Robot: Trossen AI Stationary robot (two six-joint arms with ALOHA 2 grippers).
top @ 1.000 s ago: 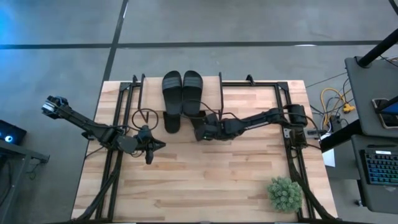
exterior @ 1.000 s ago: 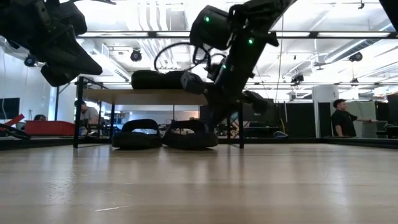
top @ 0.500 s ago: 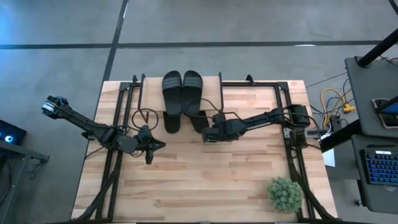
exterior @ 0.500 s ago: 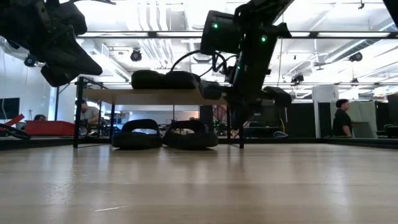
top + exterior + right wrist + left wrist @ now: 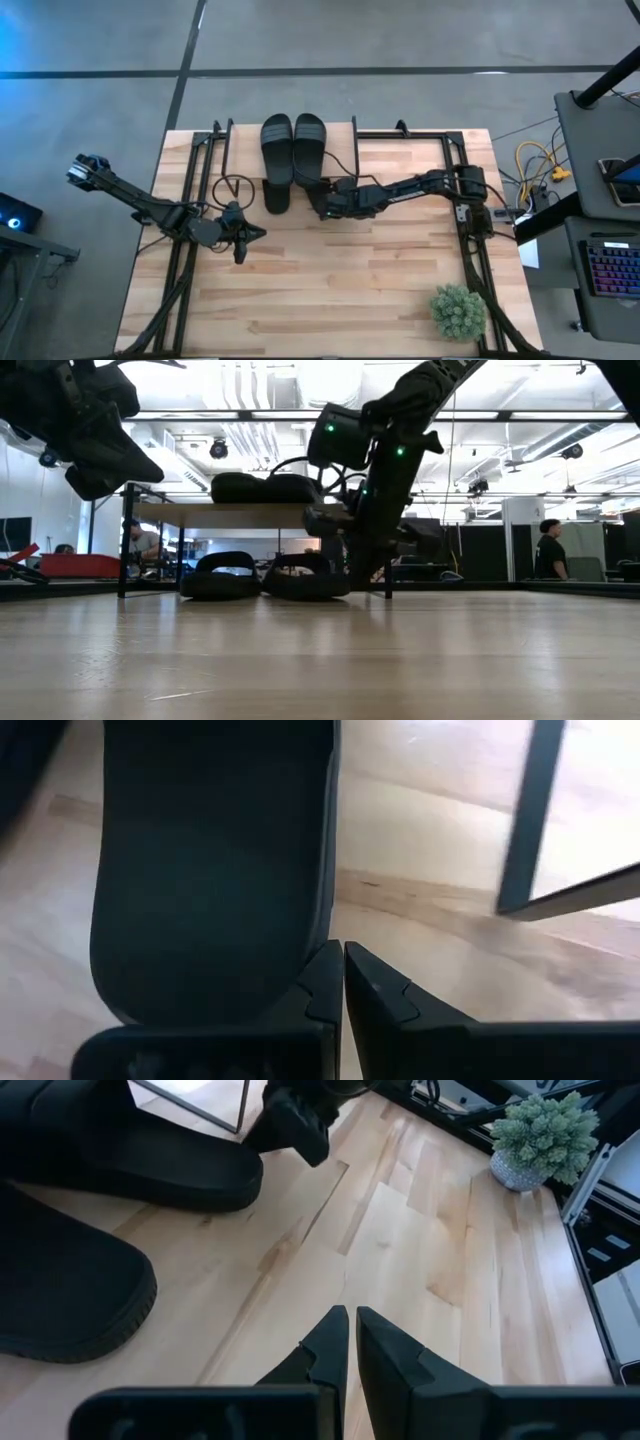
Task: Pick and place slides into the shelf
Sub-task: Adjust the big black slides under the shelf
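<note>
From above, the shelf (image 5: 292, 140) is only partly covered: two slides (image 5: 292, 148) lie side by side on its top at the upper middle of the frame, and bare light wood shows on both sides of them. The two lower slides (image 5: 277, 195) stick out just below the shelf's near edge, the right one partly masked by the right gripper (image 5: 325, 206), so the high view cannot say whether the tip touches it. The low view fills this in: it shows the wooden plank (image 5: 230, 514) left of centre with one pair (image 5: 262, 488) on top and the other pair (image 5: 264, 574) resting on the table (image 5: 320, 650) underneath, between the legs; the right arm hangs down at the shelf's right end and hides the legs there. The right wrist view shows that gripper's fingers (image 5: 322, 988) pressed together with nothing between them, beside a slide's sole (image 5: 215, 860), with a shelf leg (image 5: 525, 815) at the upper right; actual contact with the sole is hard to judge. The left gripper (image 5: 250, 234) hovers at middle left of the high view, well apart from the shelf; its wrist view shows the fingers (image 5: 330, 1342) closed and empty, two slides cut off at the upper left, and a potted plant (image 5: 536, 1135) at the upper right. The plant stands at the table's lower right in the high view (image 5: 459, 311).
</note>
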